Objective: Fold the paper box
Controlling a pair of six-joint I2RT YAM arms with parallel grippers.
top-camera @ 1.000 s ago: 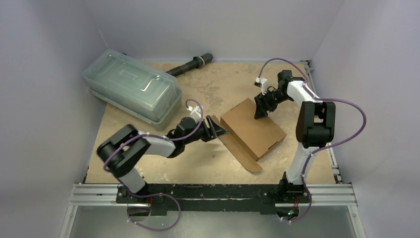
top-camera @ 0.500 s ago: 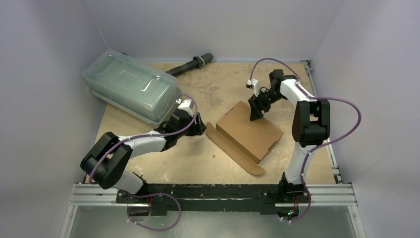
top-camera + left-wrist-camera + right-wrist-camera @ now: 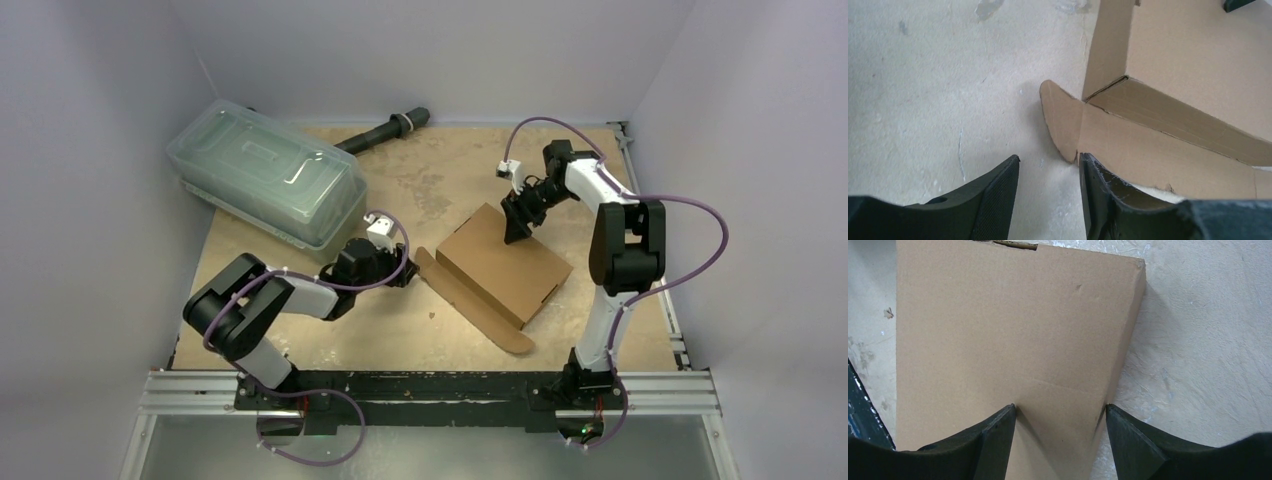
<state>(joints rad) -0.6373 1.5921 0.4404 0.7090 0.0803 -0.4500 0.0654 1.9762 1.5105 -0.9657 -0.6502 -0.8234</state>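
Observation:
The paper box (image 3: 507, 262) is brown cardboard, folded shut in the middle of the table, with a long front flap (image 3: 470, 300) lying open on the table towards me. My left gripper (image 3: 404, 270) is open and empty, low over the table just left of the flap's rounded end tab (image 3: 1062, 120); its right fingertip (image 3: 1087, 165) is at the tab's edge. My right gripper (image 3: 517, 232) is open and points down on the box's far long edge. In the right wrist view its gripper (image 3: 1059, 410) straddles the lid (image 3: 1008, 320), one fingertip on the lid and one at the side edge.
A clear greenish plastic lidded container (image 3: 265, 180) stands at the back left, close behind my left arm. A black rod (image 3: 385, 130) lies along the back wall. White walls close the table on three sides.
My left gripper pulled back from the box's left side, then came low beside the flap's end tab. The box shifted slightly left. My right gripper moved a little left on the lid, then held still.

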